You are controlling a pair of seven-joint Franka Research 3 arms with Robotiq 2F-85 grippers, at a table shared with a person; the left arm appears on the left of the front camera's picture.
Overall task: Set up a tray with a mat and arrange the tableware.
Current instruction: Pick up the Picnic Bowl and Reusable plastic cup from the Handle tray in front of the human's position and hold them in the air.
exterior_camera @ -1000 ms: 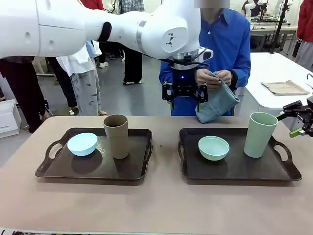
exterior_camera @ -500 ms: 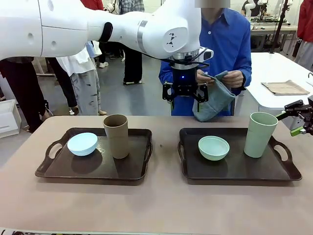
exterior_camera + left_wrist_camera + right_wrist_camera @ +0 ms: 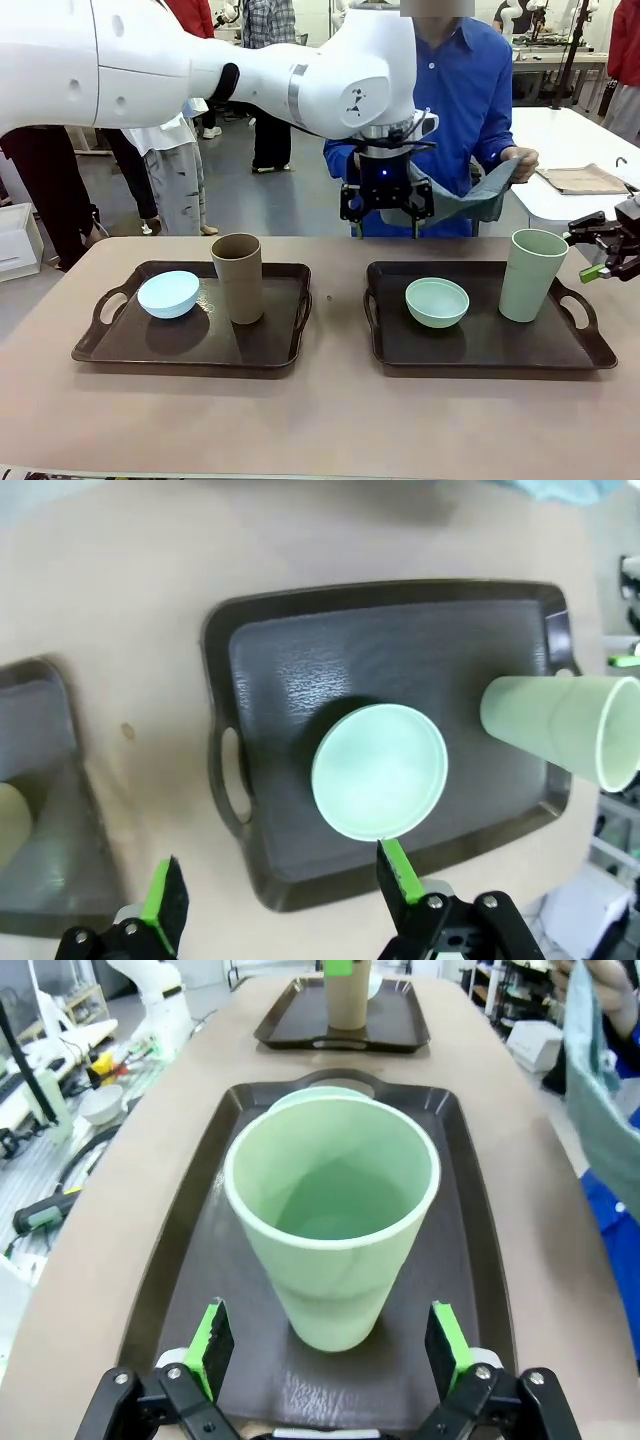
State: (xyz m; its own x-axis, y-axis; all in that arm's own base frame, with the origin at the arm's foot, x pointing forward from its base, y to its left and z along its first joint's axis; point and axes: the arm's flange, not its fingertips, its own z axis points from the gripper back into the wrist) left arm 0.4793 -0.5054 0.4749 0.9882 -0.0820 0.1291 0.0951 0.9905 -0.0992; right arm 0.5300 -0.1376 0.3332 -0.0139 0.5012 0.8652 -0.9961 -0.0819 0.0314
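step: judged to be the mat stage. no mat lies in either tray yet, and the tableware stands on bare tray floors.
mat: blue-grey cloth [image 3: 470,200], held up and spread by the person's hand [image 3: 520,160] at the far side, above the table behind the right tray [image 3: 480,365].
left gripper [image 3: 385,225]: reached across to the middle, hanging high over the right tray's far edge, just beside the cloth. fingers spread, nothing between them. its wrist view looks straight down on the pale green bowl [image 3: 380,770].
right gripper [image 3: 590,250]: at the table's right edge, near the pale green tumbler [image 3: 533,275]. fingers spread wide and empty. in its wrist view the tumbler stands ahead, framed by the pads, with no contact.
right tray load: bowl left of centre, tumbler at the right end, both upright.
left tray [image 3: 180,360]: light blue bowl [image 3: 168,294] upright at the left, tan-brown tumbler [image 3: 238,278] upright just beside it.
next move, as a guess: either the left gripper takes the cloth, or the right tray is cleared first. a flat mat needs a bare floor, so bowl and tumbler must be lifted out upright.
risk: a draped cloth could catch the tall tumbler.
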